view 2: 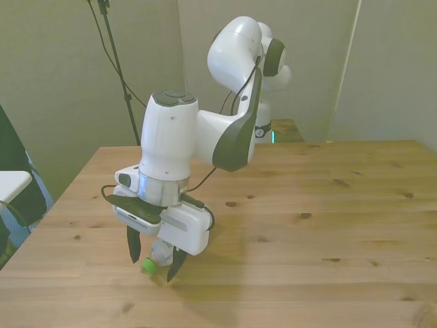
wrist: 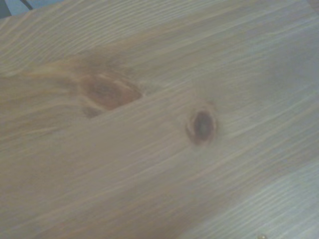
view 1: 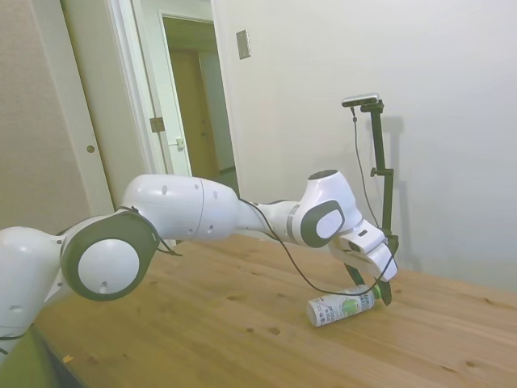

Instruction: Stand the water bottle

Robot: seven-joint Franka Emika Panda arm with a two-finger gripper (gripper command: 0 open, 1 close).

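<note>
Bottle down, claw over its cap end.
Water bottle (view 1: 338, 307) lies flat on the table (view 2: 328, 225); gripper (view 2: 154, 257) wide, fingers straddling the cap, pointing 6 o'clock.

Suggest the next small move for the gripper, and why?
Probably close the fingers. The water bottle lies on its side on the table, and the open gripper is down at its green-capped end with a finger on either side, neither clearly touching. It needs a grip before tipping upright.
</note>
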